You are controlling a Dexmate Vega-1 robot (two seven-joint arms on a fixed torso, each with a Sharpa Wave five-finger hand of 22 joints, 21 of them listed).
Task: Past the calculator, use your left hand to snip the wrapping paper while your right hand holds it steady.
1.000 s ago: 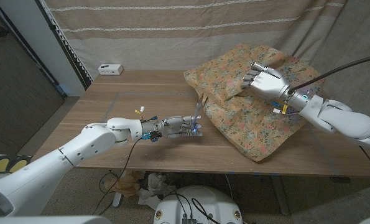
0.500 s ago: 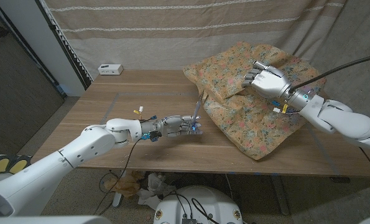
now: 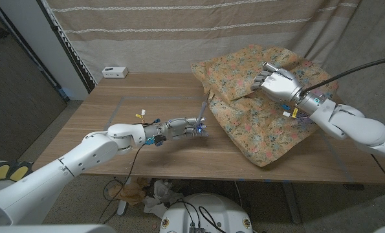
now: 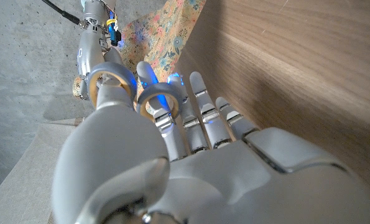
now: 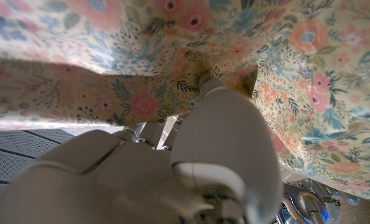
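Floral wrapping paper (image 3: 257,126) lies crumpled over the table's right half. My right hand (image 3: 276,83) grips a raised fold of it at the far side; the right wrist view shows the fingers (image 5: 228,124) dug into the paper (image 5: 79,93). My left hand (image 3: 179,127) holds scissors (image 3: 202,116) at mid-table, blades pointing up and away, tips just short of the paper's near-left edge. In the left wrist view the scissor rings (image 4: 153,99) sit on my left hand (image 4: 191,168), with the paper (image 4: 163,31) beyond. A small white calculator (image 3: 115,71) sits at the far left.
The wooden table (image 3: 127,110) is bare on its left half between the calculator and my left arm. A striped curtain (image 3: 179,32) hangs behind the table. My right arm (image 4: 94,37) shows in the left wrist view beside the paper.
My left hand has drawn slightly back and left, tilting the scissors more upright. The paper is still in my right hand's grip.
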